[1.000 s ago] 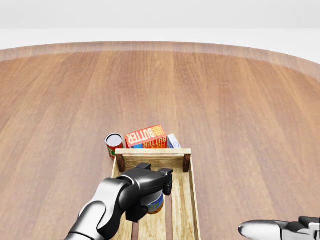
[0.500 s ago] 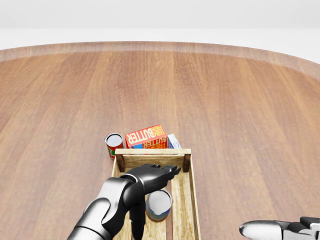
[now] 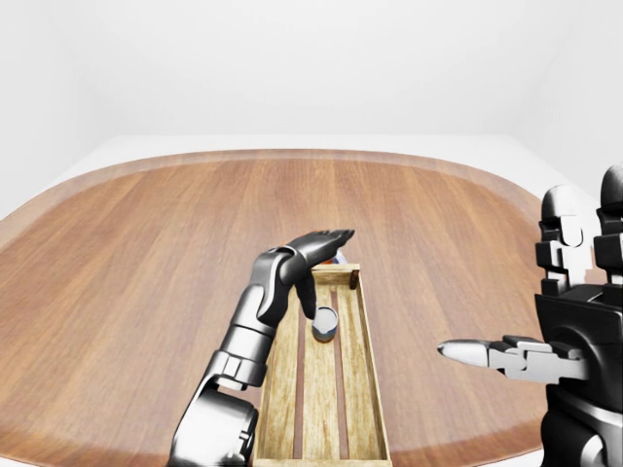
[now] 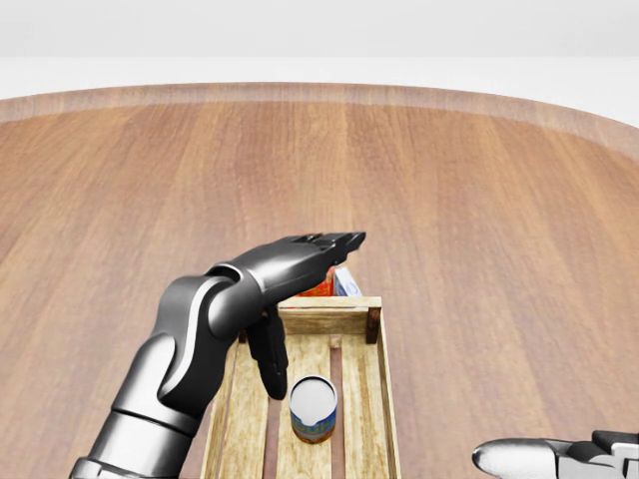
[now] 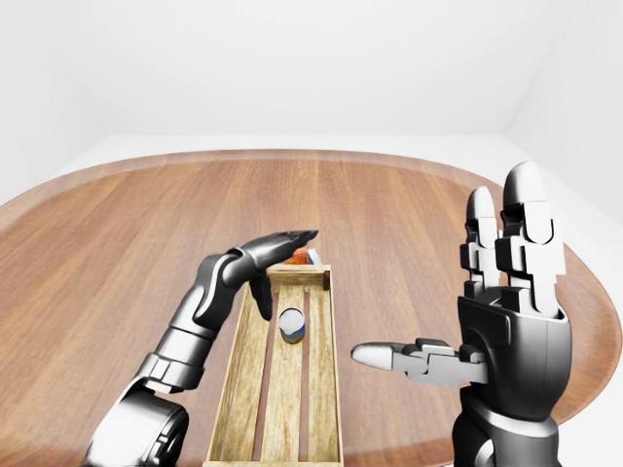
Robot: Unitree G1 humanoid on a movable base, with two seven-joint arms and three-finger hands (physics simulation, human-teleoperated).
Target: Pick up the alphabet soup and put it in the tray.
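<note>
Small silver-lidded alphabet soup can (image 4: 314,407) stood upright inside the slatted wooden tray (image 4: 382,389), lower centre of the head view; left robot hand (image 4: 300,261), fingers spread, hovered just above-left, touching nothing.

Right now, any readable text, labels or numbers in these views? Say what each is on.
None is readable.
Can in the tray: the label band shows blue and orange, print too small to read.
Red box past the tray's top end: mostly hidden behind the left hand, no lettering visible.
Blue and white box beside it: no legible print.
Tray, table, right hand: no markings.
</note>
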